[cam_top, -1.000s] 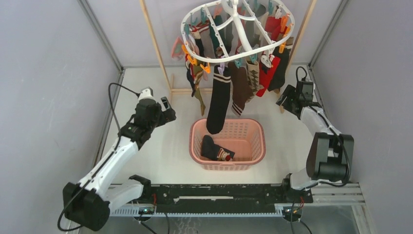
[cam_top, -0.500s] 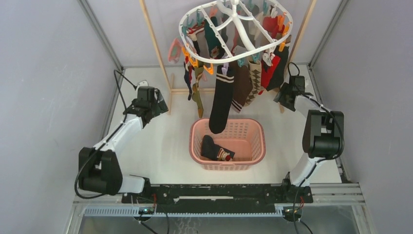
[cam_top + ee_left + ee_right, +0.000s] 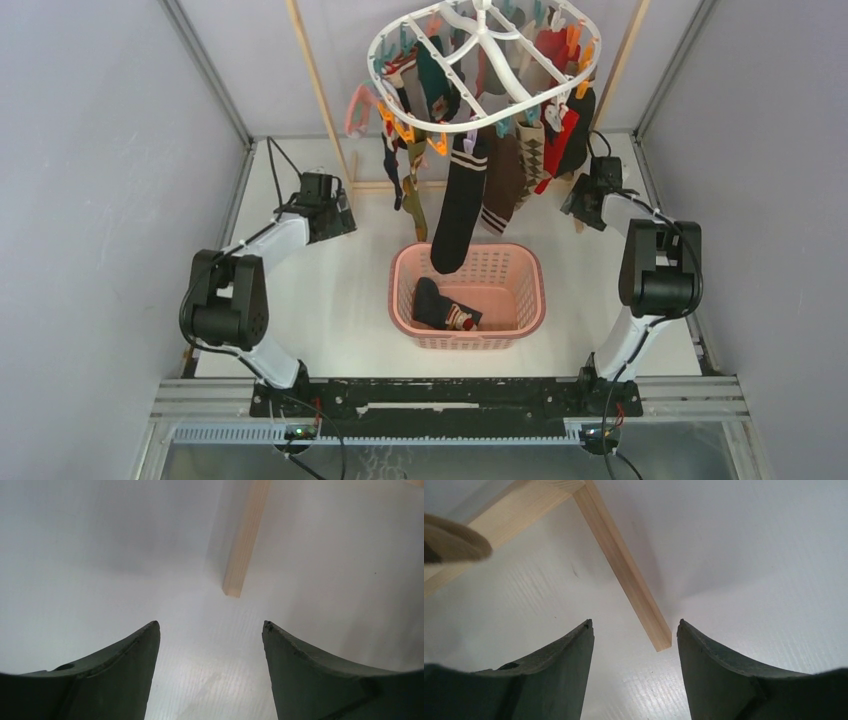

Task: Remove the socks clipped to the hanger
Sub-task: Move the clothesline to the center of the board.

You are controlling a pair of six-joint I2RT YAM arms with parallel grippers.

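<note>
The white oval hanger (image 3: 470, 128) hangs at the top centre with many socks clipped under it. A long black sock with white stripes (image 3: 458, 210) reaches down to the basket; brown, argyle and red socks (image 3: 527, 160) hang to its right. My left gripper (image 3: 340, 213) is low, left of the socks, near the wooden foot. It is open and empty (image 3: 210, 625) over the white table. My right gripper (image 3: 577, 203) sits low to the right of the socks, also open and empty (image 3: 634, 622). Neither touches a sock.
A pink lattice basket (image 3: 520, 255) stands below the hanger with dark socks (image 3: 445, 308) in it. Wooden frame posts (image 3: 315, 90) rise on both sides; a foot end lies ahead of each gripper (image 3: 239, 555) (image 3: 624, 565). Grey walls enclose the table.
Both arms have lowered their grippers toward the table near the frame's feet. The left jaws have narrowed a little. The hanger has swung slightly.
</note>
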